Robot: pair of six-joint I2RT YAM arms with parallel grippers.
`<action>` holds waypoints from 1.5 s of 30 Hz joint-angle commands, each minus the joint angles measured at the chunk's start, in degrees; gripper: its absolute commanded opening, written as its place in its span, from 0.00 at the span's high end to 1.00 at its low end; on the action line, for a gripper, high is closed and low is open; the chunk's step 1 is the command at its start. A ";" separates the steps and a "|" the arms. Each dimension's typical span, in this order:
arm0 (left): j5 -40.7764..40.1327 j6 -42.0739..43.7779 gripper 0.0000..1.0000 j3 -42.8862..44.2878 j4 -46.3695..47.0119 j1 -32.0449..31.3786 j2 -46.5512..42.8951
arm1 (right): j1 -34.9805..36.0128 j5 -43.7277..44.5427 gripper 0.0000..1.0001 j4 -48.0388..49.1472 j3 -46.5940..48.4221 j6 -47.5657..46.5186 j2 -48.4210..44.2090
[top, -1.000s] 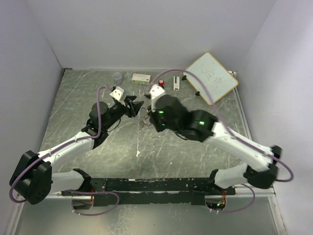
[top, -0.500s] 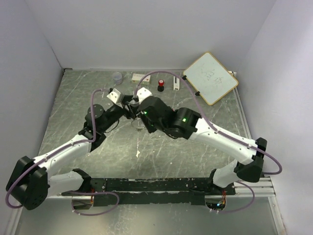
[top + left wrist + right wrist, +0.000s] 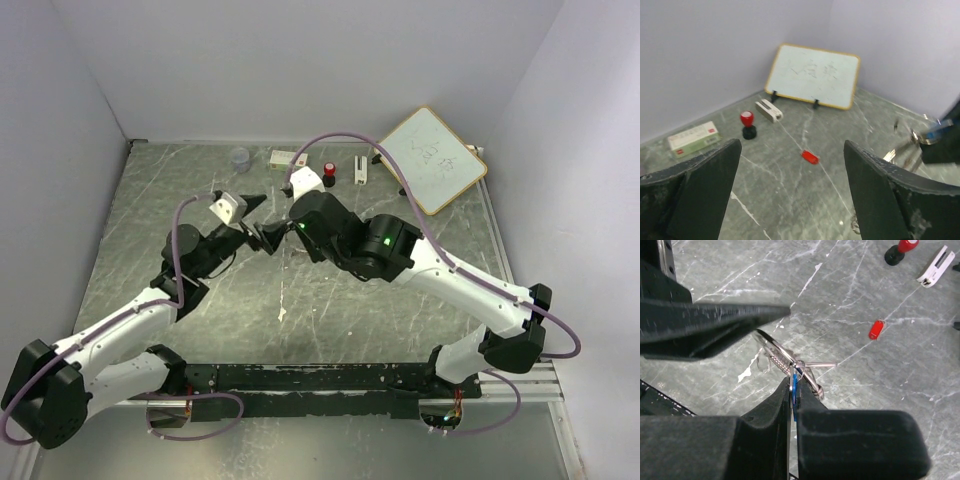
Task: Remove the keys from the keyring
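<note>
My right gripper (image 3: 794, 382) is shut on the blue key (image 3: 795, 389) and holds it above the table. The thin silver keyring (image 3: 785, 356) hangs from that key with its small metal pieces. The red key (image 3: 876, 329) lies loose on the table, apart from the ring; it also shows in the left wrist view (image 3: 810, 157). My left gripper (image 3: 791, 150) is open and empty, just left of the right gripper (image 3: 270, 238) in the top view. One of its fingers (image 3: 715, 322) reaches over the ring. The ring and blue key show at the right edge of the left wrist view (image 3: 920, 140).
At the back stand a whiteboard (image 3: 432, 158), a black stamp with a red top (image 3: 328, 175), a white block (image 3: 359, 170), a small box (image 3: 287, 158) and a clear cup (image 3: 240, 157). Walls close in the table on three sides.
The two grippers met half a second ago. My left gripper has since drawn back to the left. My right gripper stays near the middle, further left than a second ago.
</note>
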 commanded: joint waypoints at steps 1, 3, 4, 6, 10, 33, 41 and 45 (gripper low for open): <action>13.19 2.46 0.02 -2.06 3.64 -0.10 1.17 | 0.27 2.50 1.00 -0.99 1.65 0.10 -0.46; 15.34 3.25 0.00 -2.08 4.25 -0.10 1.58 | 0.33 2.23 1.00 -0.70 1.34 0.05 -0.75; 15.85 3.48 0.00 -2.14 4.45 -0.09 1.72 | 0.38 2.27 1.00 -0.70 1.26 0.06 -0.79; 16.22 3.37 0.00 -2.32 5.10 -0.10 1.79 | 0.40 2.50 1.00 -0.69 1.03 0.10 -0.90; 17.15 3.04 0.00 -3.74 7.22 -0.10 0.91 | 0.45 3.34 1.00 -1.40 0.85 0.18 -0.74; 20.05 1.69 0.00 -4.94 15.24 -0.10 5.37 | 0.70 1.38 1.00 0.33 -0.32 -1.47 -1.20; 15.32 2.67 0.00 -6.07 19.13 -0.10 6.11 | 0.91 0.67 1.00 0.41 -0.30 -2.10 -0.74; 15.50 2.15 0.04 -5.99 21.43 -0.10 7.04 | 0.96 0.27 1.00 0.87 -0.34 -2.58 -0.47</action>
